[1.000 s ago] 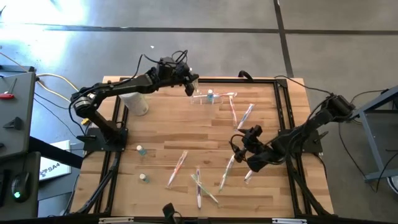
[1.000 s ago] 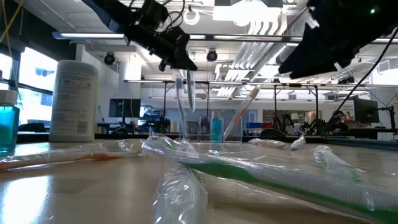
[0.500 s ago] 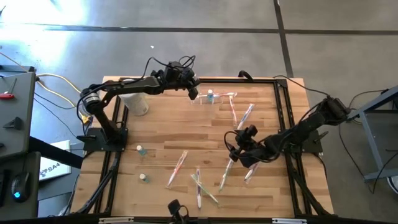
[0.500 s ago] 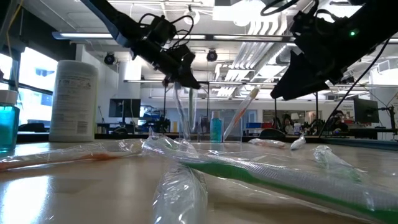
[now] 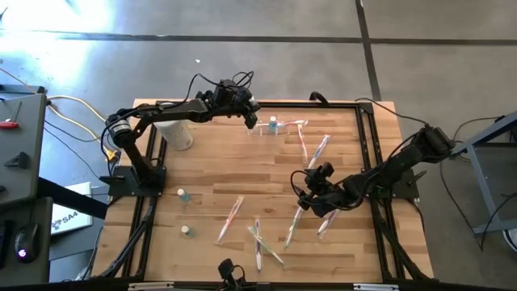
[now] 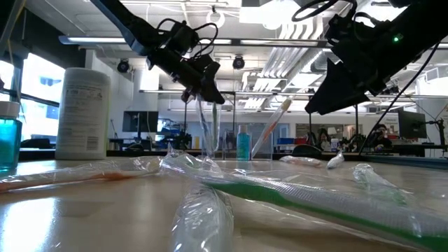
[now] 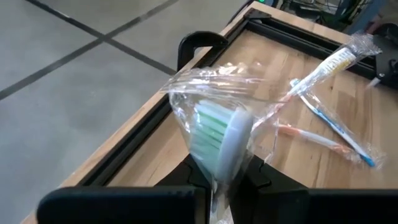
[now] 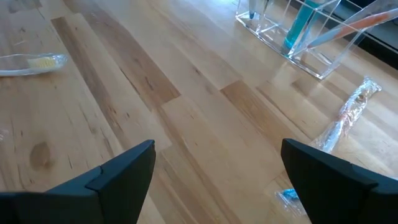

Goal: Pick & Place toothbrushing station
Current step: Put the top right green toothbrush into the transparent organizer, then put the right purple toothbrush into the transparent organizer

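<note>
A: Where is the toothbrushing station (image 5: 279,127) found?

B: It is seen at the far middle of the wooden desk (image 5: 210,174), standing upright. In the right wrist view it (image 8: 311,34) is shown as a clear plastic holder with compartments; a blue tube (image 8: 300,25) stands in one and an orange-handled brush (image 8: 357,25) leans in another.

A: And what is held by the left hand (image 5: 251,120)?

B: A wrapped toothbrush (image 7: 219,140) is gripped between its closed fingers. The green and white head is seen in clear wrapping, sticking up past the fingers in the left wrist view. The hand is placed just at the left end of the station, above the desk, and in the low view the wrapped brush (image 6: 204,122) hangs down from it toward the holder.

A: What about the right hand (image 5: 317,196)?

B: Its fingers (image 8: 118,171) are spread wide and nothing is held between them. It is positioned over the right middle of the desk, well apart from the station.

A: What else is laid out?

B: A white canister (image 5: 175,133) stands at the far left of the desk, near the left arm. Several wrapped toothbrushes are scattered about: two (image 5: 311,149) lie just right of the station, and a group (image 5: 258,234) lies toward the near edge. Two small white-capped blue bottles (image 5: 183,195) stand on the near left part. In the low view a green wrapped brush (image 6: 308,199) lies closest to the camera.
</note>
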Robot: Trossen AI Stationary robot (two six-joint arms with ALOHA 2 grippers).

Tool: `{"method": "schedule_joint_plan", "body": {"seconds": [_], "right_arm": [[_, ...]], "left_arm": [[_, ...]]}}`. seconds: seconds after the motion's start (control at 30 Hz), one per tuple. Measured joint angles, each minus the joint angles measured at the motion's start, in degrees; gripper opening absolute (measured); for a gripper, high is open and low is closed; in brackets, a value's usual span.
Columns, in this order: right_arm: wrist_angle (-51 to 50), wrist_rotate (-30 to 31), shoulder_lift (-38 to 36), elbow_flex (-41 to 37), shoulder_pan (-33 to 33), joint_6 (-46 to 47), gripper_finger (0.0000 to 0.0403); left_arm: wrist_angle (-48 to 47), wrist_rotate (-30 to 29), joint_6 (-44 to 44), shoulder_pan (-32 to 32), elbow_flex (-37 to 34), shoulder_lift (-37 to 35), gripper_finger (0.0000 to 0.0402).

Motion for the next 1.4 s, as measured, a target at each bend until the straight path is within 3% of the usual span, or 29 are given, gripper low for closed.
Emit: {"method": "schedule_joint_plan", "body": {"seconds": [0.67,1.1,1.4], "right_arm": [[-0.07,0.02,0.00,0.00,0.00,-0.77,0.0340],[-0.13,-0.15,0.02,0.00,-0.01,-0.77,0.0340],[-0.13,-0.15,0.02,0.00,0.00,-1.13,0.0340]], "left_arm": [[0.02,0.04,-1.85,0.00,-0.04,0.00,0.0034],[0.78,-0.07,-1.76,-0.02,-0.09,0.00,0.0111],[5.53,-0.07,1.61,-0.02,-0.09,-0.97,0.0118]]}}
